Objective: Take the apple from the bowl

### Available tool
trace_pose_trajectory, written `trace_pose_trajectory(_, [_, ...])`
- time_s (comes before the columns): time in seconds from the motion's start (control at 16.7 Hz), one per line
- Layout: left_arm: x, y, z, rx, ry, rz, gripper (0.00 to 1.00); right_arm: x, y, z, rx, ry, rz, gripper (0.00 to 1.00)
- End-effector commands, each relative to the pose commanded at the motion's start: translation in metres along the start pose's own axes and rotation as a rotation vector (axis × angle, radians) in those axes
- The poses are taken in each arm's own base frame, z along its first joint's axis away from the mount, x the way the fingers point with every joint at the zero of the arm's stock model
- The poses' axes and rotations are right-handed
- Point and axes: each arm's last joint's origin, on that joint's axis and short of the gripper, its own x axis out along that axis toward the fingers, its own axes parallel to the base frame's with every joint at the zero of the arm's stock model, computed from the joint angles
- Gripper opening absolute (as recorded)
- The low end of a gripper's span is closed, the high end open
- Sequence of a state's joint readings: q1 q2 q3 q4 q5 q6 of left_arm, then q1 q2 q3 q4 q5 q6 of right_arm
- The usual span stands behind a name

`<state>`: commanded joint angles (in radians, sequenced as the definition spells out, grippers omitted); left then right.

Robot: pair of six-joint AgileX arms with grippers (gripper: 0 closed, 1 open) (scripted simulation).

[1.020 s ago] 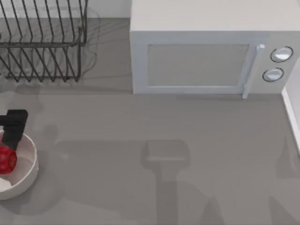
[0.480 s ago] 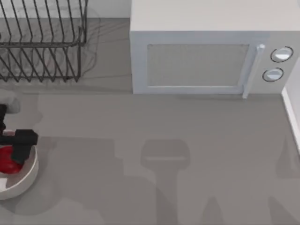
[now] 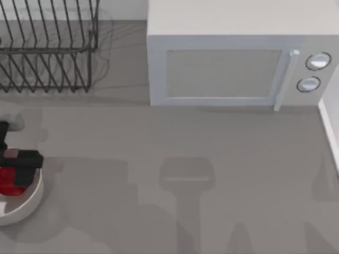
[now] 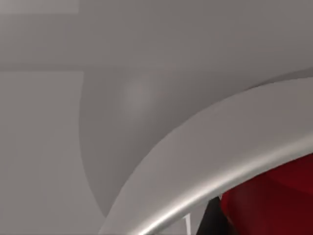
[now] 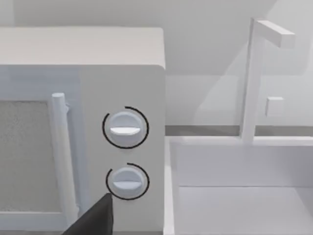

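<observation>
Top view: the bowl [image 3: 33, 198] is seen at the left edge of the grey surface [image 3: 212, 159], with the apple [image 3: 6, 182] lying inside it. The left hand [image 3: 21, 168] is placed over the bowl's far part, its dark body covering part of the apple; whether its fingers are apart or clamped on the apple cannot be told. A wire rack [image 3: 47, 47] is seen at the back left and a microwave [image 3: 238, 53] at the back, well apart from the bowl.

In the left wrist view the bowl's thick rim [image 4: 205, 161] is seen very close, with the apple [image 4: 274, 200] just inside it.

In the right wrist view the microwave's two knobs [image 5: 125, 128] and a white sink [image 5: 239, 186] beside it are shown; a dark part of the right hand [image 5: 95, 220] is seen at the edge, its state not discernible.
</observation>
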<state>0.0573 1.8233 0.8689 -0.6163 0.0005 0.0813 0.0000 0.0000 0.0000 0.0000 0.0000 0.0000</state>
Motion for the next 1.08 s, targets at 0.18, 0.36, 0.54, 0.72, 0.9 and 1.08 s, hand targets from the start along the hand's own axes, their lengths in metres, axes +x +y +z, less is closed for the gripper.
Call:
trace_pose_trajectory(0.18, [0.0, 0.0, 0.0, 0.0, 0.0, 0.0, 0.77, 0.0, 0.0, 0.0, 0.0, 0.0, 0.0, 1.0])
trace_pose_trajectory(0.36, [0.0, 0.0, 0.0, 0.0, 0.0, 0.0, 0.55, 0.0, 0.0, 0.0, 0.0, 0.0, 0.0, 1.0])
trace_pose_trajectory(0.54, [0.0, 0.0, 0.0, 0.0, 0.0, 0.0, 0.32, 0.0, 0.0, 0.0, 0.0, 0.0, 0.0, 1.0])
trace_pose_trajectory(0.72, [0.0, 0.0, 0.0, 0.0, 0.0, 0.0, 0.1, 0.0, 0.0, 0.0, 0.0, 0.0, 0.0, 1.0])
trace_pose_trajectory(0.9, [0.0, 0.0, 0.0, 0.0, 0.0, 0.0, 0.0, 0.0, 0.0, 0.0, 0.0, 0.0, 0.0, 1.0])
trace_pose_trajectory(1.08, [0.0, 0.0, 0.0, 0.0, 0.0, 0.0, 0.0, 0.0, 0.0, 0.0, 0.0, 0.0, 0.0, 1.0])
